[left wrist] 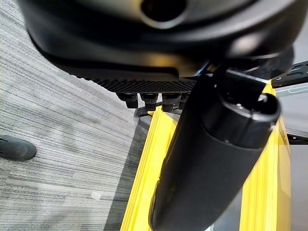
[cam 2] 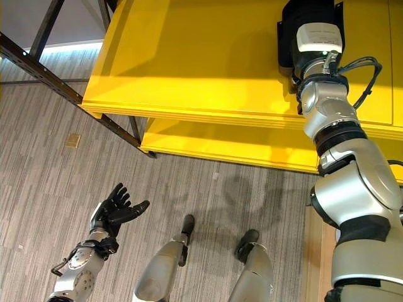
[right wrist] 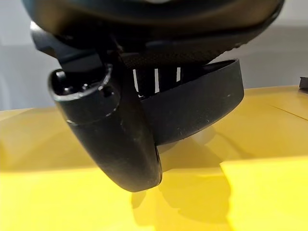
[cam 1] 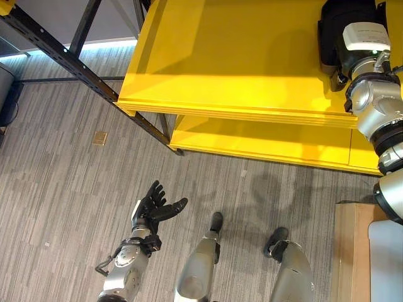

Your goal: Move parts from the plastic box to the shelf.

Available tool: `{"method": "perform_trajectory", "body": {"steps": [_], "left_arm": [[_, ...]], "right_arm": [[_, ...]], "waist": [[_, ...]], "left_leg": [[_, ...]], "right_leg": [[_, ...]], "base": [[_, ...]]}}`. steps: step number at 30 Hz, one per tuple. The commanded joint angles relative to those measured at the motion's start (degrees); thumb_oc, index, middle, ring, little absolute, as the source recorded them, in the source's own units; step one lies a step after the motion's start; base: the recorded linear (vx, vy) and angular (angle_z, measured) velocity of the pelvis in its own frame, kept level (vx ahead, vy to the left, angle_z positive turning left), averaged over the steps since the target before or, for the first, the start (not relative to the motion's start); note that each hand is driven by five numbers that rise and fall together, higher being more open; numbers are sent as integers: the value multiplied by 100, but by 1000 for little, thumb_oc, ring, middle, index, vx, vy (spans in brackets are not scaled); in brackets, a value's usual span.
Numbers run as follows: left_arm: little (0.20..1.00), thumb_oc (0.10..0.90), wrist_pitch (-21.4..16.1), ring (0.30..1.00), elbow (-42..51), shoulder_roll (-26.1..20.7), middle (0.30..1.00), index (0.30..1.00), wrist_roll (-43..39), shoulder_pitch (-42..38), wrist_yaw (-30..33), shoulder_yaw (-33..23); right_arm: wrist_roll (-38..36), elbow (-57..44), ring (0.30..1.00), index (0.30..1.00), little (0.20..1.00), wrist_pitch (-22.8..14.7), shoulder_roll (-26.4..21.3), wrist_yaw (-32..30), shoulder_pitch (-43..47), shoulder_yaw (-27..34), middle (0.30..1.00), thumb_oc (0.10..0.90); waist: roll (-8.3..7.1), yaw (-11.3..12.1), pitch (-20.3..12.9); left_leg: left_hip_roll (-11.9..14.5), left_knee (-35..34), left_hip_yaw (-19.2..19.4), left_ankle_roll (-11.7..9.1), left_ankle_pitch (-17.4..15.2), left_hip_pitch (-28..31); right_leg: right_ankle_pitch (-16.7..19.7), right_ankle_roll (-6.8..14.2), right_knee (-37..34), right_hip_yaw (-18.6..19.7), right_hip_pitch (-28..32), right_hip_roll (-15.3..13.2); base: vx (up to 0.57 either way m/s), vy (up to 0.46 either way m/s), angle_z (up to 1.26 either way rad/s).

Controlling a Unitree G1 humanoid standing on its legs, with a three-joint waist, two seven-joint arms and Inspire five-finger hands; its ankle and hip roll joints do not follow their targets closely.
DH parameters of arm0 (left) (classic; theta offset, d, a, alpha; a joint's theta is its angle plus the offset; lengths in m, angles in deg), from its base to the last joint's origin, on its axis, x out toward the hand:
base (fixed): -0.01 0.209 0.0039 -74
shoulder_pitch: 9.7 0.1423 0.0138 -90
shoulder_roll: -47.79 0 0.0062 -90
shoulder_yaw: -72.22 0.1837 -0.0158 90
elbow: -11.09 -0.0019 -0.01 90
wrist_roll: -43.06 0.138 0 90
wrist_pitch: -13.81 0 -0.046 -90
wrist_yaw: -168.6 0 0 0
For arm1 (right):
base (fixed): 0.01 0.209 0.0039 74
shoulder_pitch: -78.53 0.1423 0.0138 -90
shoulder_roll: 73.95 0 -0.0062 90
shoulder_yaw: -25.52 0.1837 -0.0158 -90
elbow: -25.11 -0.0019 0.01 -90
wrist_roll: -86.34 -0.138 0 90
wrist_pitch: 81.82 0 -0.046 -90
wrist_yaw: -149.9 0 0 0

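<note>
Right hand (cam 2: 308,28) over the yellow shelf's (cam 1: 239,69) top tier grips a dark curved part (right wrist: 202,106); looks rigid, light, best held mid-band; left hand (cam 1: 154,204) open, idle.

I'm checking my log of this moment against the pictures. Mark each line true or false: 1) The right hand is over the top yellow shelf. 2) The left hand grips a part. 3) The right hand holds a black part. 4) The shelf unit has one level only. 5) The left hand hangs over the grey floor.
1) True: the right hand is over the top level of the yellow shelf.
2) False: the left hand is open and holds nothing.
3) True: its fingers and thumb curl round a black curved part, just above the shelf board.
4) False: a lower yellow level shows beneath the top one.
5) True: it is low over the grey floor, apart from the shelf.
</note>
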Motion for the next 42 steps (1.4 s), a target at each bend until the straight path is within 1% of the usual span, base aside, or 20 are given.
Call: {"method": "perform_trajectory", "body": {"steps": [1,4,5,6,7,13,23,34,42], "left_arm": [[1000,900,-622,1000,357,-551,1000,1000,-112,97,-53,49],[1000,900,-617,1000,388,-561,1000,1000,-99,107,-84,48],[1000,900,-617,1000,356,-553,1000,1000,-95,116,-96,48],[1000,900,-617,1000,356,-553,1000,1000,-95,116,-96,48],[1000,900,-617,1000,336,-548,1000,1000,-94,116,-102,59],[1000,900,-623,1000,212,-559,1000,1000,-53,73,-100,52],[1000,900,-622,1000,124,-569,1000,1000,-66,56,-114,36],[1000,900,-627,1000,-20,-572,1000,1000,-83,71,-87,-40],[1000,900,-633,1000,-7,-584,1000,1000,-98,94,-92,-46]], "right_arm": [[196,171,300,300,300,-153,-18,-267,1007,-407,300,400],[275,273,300,300,300,-149,-48,-222,981,-421,300,400],[261,337,506,506,506,-146,-67,-177,947,-400,506,547],[261,337,585,585,585,-146,-68,-177,947,-400,585,604],[255,382,1000,1000,1000,-139,-71,-165,930,-390,1000,900],[223,485,1000,1000,1000,-124,-62,-89,853,-338,1000,900],[46,331,1000,1000,1000,-141,-55,-129,904,-265,1000,900],[-29,-20,1000,1000,1000,-176,-15,-183,1050,-317,1000,900],[17,-10,1000,1000,1000,-184,-27,-220,1152,-384,1000,900]], "waist": [[-257,195,-432],[-243,190,-420],[-245,186,-409],[-246,186,-409],[-243,181,-409],[-244,172,-386],[-244,149,-383],[-302,111,-417],[-320,118,-422]], "left_leg": [[611,-308,-388,-19,-223,467],[605,-310,-404,-25,-215,450],[601,-306,-404,-31,-211,444],[601,-306,-404,-31,-211,444],[601,-306,-407,-32,-209,441],[613,-328,-400,-45,-197,463],[609,-358,-408,-47,-210,505],[627,-415,-391,-57,-215,584],[629,-455,-408,-66,-197,576]], "right_leg": [[650,915,-134,762,64,-360],[651,918,-129,768,39,-365],[652,919,-118,774,30,-369],[652,919,-118,774,29,-369],[650,919,-111,776,25,-374],[664,921,-93,794,5,-366],[698,935,-79,806,-5,-390],[741,959,-82,811,6,-396],[755,967,-85,801,-23,-402]], "base": [[0,0,0],[0,0,0],[0,0,0],[0,0,0],[0,0,0],[0,0,0],[0,0,0],[0,0,0],[0,0,0]]}}
